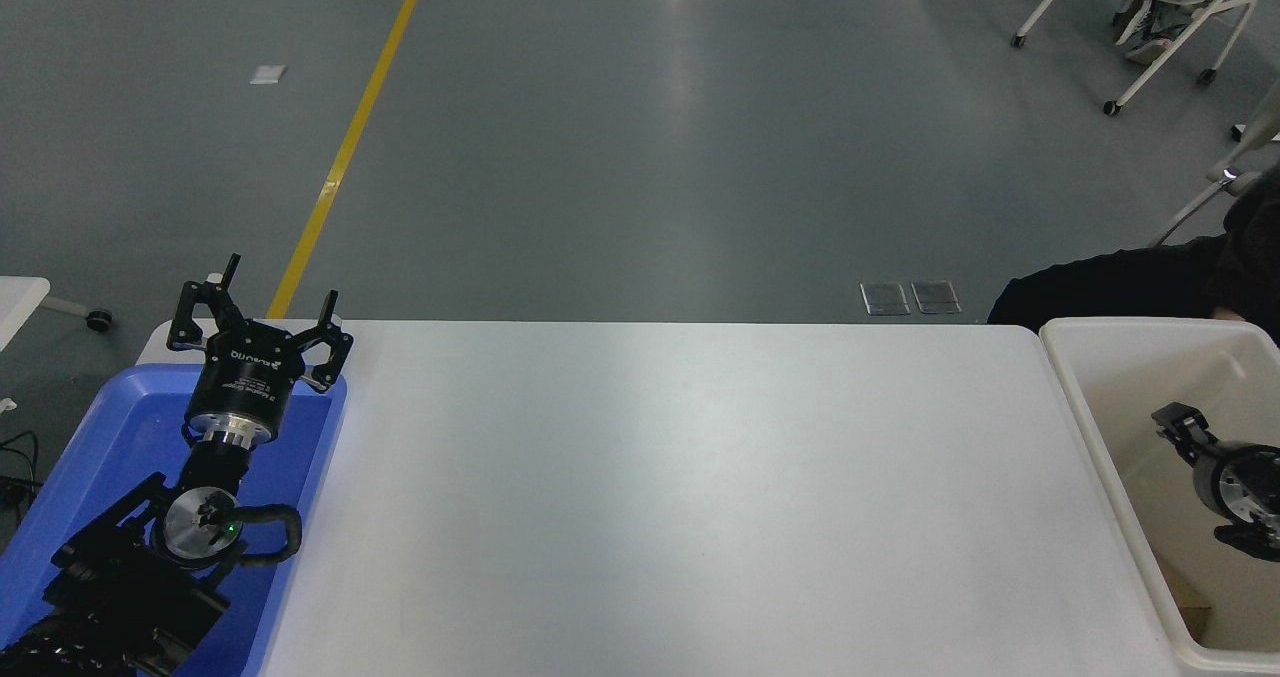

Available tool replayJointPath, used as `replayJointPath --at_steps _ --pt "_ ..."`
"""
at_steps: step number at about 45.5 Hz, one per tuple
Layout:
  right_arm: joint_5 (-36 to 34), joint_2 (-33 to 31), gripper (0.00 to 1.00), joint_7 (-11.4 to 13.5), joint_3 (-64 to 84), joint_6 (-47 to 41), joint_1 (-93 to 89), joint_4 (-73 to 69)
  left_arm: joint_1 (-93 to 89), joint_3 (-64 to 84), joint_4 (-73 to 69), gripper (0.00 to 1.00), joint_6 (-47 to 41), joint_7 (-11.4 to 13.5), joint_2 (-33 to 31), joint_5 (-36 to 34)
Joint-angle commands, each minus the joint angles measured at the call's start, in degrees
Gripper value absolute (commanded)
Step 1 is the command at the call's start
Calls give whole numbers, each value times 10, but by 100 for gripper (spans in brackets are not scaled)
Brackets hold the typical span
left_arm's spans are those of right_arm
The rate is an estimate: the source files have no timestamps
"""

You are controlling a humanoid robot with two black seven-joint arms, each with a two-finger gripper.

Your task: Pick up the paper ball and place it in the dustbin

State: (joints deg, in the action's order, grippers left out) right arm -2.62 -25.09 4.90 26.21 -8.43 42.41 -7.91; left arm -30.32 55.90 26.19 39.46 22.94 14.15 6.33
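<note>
Lab: taped floor [345, 147], office chairs [1165, 17]

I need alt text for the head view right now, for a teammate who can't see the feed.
The right gripper reaches in over the off-white dustbin at the white table's right end, with no paper ball visible. The left gripper is open, parked over the blue tray at the left.

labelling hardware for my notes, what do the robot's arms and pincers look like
Both are black. The left pincer has thin angular black fingers on a round black body with white lettering, a silver ring beneath, a black cable looping beside a wrist disc with a green light. The right pincer shows a similar black-and-silver cylinder.
</note>
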Motion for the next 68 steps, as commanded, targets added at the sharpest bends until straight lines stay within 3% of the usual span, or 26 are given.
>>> replayJointPath --at_steps 1,9,19,31,40,47,68 --pt "27 -4 100 -2 45 -10 51 -20 -1 -1 0 100 0 0 0 0" --pt "104 -40 100 -2 126 -34 194 -139 -2 -3 0 100 1 0 0 0" --pt "162 -94 100 3 174 -113 427 -439 -2 -3 1 100 2 -1 0 0" --pt "146 -21 100 1 272 -290 627 -589 -1 -3 0 100 0 0 0 0" --pt "46 79 100 3 274 -345 734 -648 0 -3 0 100 0 0 0 1" --pt "30 126 100 3 274 -360 802 -693 0 -2 0 100 -1 0 0 1" --pt "30 62 100 3 337 -366 901 -783 0 -2 0 100 -1 0 0 0"
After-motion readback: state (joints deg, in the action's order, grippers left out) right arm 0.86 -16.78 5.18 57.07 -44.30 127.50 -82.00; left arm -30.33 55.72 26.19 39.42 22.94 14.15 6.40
